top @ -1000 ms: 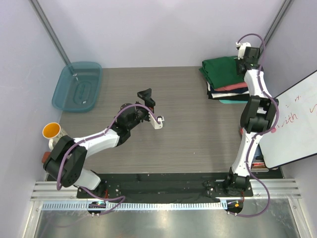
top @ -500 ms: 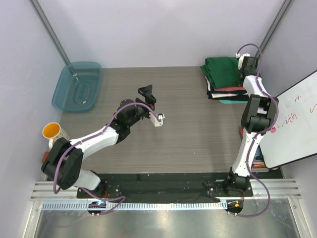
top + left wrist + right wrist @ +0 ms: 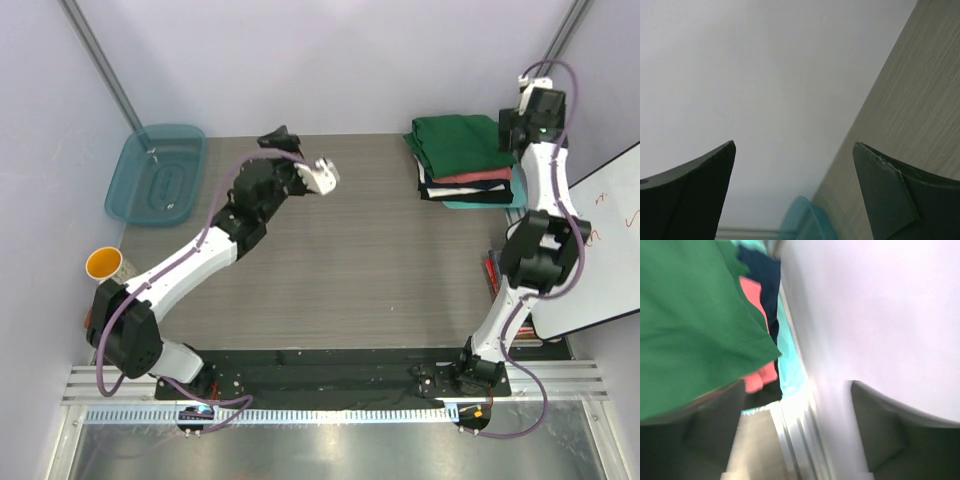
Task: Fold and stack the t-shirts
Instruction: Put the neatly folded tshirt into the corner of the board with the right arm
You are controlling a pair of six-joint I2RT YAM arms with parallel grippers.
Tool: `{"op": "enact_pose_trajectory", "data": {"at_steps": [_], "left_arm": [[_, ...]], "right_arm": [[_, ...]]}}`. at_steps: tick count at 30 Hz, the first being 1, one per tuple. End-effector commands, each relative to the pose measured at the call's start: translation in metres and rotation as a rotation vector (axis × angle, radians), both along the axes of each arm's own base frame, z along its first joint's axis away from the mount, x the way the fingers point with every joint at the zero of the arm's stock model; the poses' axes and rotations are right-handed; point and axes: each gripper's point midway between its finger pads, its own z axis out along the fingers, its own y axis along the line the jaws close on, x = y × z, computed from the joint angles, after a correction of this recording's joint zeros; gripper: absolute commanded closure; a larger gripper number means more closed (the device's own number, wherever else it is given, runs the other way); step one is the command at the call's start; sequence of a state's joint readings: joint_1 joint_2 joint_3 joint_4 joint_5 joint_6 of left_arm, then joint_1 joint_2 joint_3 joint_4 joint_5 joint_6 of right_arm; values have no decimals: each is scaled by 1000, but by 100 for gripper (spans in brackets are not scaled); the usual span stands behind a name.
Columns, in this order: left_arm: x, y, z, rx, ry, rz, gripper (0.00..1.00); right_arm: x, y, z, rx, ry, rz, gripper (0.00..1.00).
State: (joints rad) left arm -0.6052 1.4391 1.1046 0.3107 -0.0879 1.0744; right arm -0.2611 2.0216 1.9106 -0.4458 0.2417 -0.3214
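Observation:
The t-shirts lie folded in one stack at the table's back right corner. A dark green one is on top, with coral-pink, white, navy and teal layers under it. My right gripper hangs just beside the stack's right edge, by the wall. The blurred right wrist view shows it open and empty, with the green shirt, the coral one and the teal one to its left. My left gripper is raised over the back middle of the table, open and empty.
A translucent teal tub stands at the back left, and its rim also shows in the left wrist view. An orange-lined cup sits off the table's left edge. A whiteboard leans at the right, close to the right arm.
My right gripper has opened and drawn off the green shirt toward the right wall. The left arm has swung up and toward the back of the table.

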Motion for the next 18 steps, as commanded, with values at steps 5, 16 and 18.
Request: {"op": "enact_pose_trajectory", "data": {"at_steps": [5,16,18], "left_arm": [[-21,61,6,-471,381,316,0],[-42,114,-14,-716,572,432,0],[-43,118,-14,-717,562,441,0]], "right_arm": [[-96,81,43,224,81,163,0],[-122,106,25,358,58,148,0],[-121,107,29,356,49,155,0]]}}
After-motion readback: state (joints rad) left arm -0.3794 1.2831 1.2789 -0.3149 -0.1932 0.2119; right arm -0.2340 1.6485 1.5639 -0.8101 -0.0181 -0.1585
